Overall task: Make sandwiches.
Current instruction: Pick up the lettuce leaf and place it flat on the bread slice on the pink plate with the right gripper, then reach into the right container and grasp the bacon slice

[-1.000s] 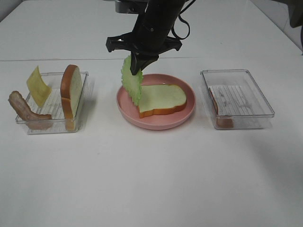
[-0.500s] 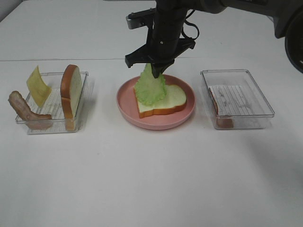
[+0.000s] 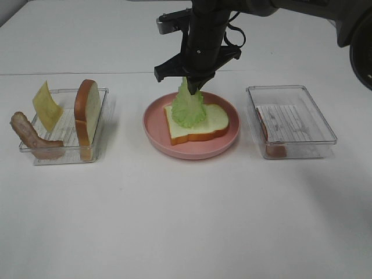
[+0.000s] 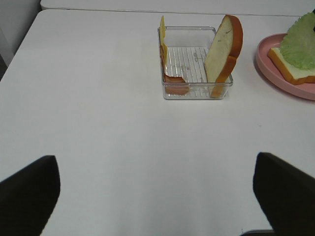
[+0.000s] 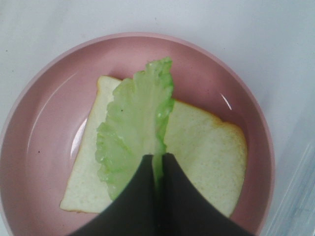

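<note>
A white bread slice [image 3: 200, 123] with an orange-brown crust lies flat on the round pink plate [image 3: 192, 149]. My right gripper [image 3: 193, 87] hangs over it, shut on the stem end of a green lettuce leaf [image 3: 189, 108] whose lower end rests on the bread. In the right wrist view the fingertips [image 5: 147, 169] pinch the lettuce [image 5: 135, 128] above the bread [image 5: 206, 152]. The left tray [image 3: 102, 93] holds an upright bread slice [image 3: 87, 113], a yellow cheese square [image 3: 46, 105] and a brown meat strip [image 3: 30, 136]. My left gripper [image 4: 157, 206] is open over bare table, well short of that tray [image 4: 197, 91].
A second clear tray [image 3: 290, 90] stands right of the plate with a meat strip [image 3: 272, 145] at its left wall. The right arm reaches in from the back, above the plate. White table surrounds everything.
The right gripper carried the lettuce from the plate's left rim rightward over the bread and lowered it until the leaf touches the slice. The left gripper's state is unchanged.
</note>
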Available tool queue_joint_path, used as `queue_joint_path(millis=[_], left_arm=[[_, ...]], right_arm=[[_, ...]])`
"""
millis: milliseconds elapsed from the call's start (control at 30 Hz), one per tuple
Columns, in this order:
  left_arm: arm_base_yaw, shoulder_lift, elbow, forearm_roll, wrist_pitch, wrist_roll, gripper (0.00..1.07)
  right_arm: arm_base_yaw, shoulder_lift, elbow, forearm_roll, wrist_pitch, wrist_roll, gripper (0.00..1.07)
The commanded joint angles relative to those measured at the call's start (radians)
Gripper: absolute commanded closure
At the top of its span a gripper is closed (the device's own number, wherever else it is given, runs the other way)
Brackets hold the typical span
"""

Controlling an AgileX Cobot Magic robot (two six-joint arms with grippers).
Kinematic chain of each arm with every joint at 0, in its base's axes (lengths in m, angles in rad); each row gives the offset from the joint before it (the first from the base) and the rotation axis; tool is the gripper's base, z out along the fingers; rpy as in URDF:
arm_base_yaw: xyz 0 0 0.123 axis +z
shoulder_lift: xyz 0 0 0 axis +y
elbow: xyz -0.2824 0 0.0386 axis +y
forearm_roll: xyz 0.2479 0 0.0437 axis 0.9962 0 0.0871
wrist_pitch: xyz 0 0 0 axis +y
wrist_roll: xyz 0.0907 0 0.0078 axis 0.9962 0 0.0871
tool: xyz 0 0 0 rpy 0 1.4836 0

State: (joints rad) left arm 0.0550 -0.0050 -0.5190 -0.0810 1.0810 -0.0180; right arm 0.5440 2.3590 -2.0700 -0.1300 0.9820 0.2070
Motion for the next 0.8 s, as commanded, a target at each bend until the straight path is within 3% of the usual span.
queue_joint_path(millis=[33, 300, 333, 367, 400, 433, 467, 500, 533, 567, 600, 633, 800], left_arm=[[0.001, -0.013, 0.002, -0.005, -0.008, -0.001, 0.07], [0.001, -0.013, 0.002, -0.005, -0.008, -0.001, 0.07], [0.001, -0.013, 0.002, -0.005, -0.008, -0.001, 0.07], [0.001, -0.013, 0.002, -0.005, -0.008, -0.001, 0.07], [0.001, -0.013, 0.002, -0.005, -0.008, -0.001, 0.07], [0.001, -0.013, 0.002, -0.005, -0.008, -0.001, 0.07], [0.001, -0.013, 0.002, -0.005, -0.008, -0.001, 0.07], [0.001, -0.013, 0.002, -0.005, -0.008, -0.001, 0.07], [0.001, -0.013, 0.002, -0.005, -0.008, -0.001, 0.07], [0.001, -0.013, 0.002, -0.005, -0.008, -0.001, 0.07], [0.001, -0.013, 0.002, -0.005, -0.008, -0.001, 0.07], [0.001, -0.013, 0.002, -0.005, -0.008, -0.001, 0.07], [0.001, -0.013, 0.002, -0.005, -0.008, -0.001, 0.07]], right_arm=[[-0.001, 0.035, -0.002, -0.032, 0.025, 0.025, 1.07], [-0.001, 0.065, -0.002, -0.150, 0.066, 0.085, 1.05], [-0.001, 0.065, -0.002, -0.175, 0.070, 0.088, 0.91], [-0.001, 0.065, -0.002, -0.175, 0.070, 0.088, 0.91], [-0.001, 0.064, -0.002, -0.197, 0.070, 0.083, 0.67], [-0.001, 0.064, -0.002, -0.197, 0.070, 0.083, 0.67], [0.000, 0.063, -0.002, -0.206, 0.071, 0.079, 0.55], [0.001, 0.059, -0.005, -0.223, 0.079, 0.075, 0.29], [0.001, 0.059, -0.005, -0.223, 0.079, 0.075, 0.29], [0.001, 0.052, -0.006, -0.230, 0.087, 0.051, 0.18], [0.001, 0.052, -0.006, -0.230, 0.087, 0.051, 0.18], [0.001, 0.049, -0.009, -0.230, 0.093, 0.042, 0.07], [0.001, 0.048, -0.058, -0.227, 0.157, 0.019, 0.08]])
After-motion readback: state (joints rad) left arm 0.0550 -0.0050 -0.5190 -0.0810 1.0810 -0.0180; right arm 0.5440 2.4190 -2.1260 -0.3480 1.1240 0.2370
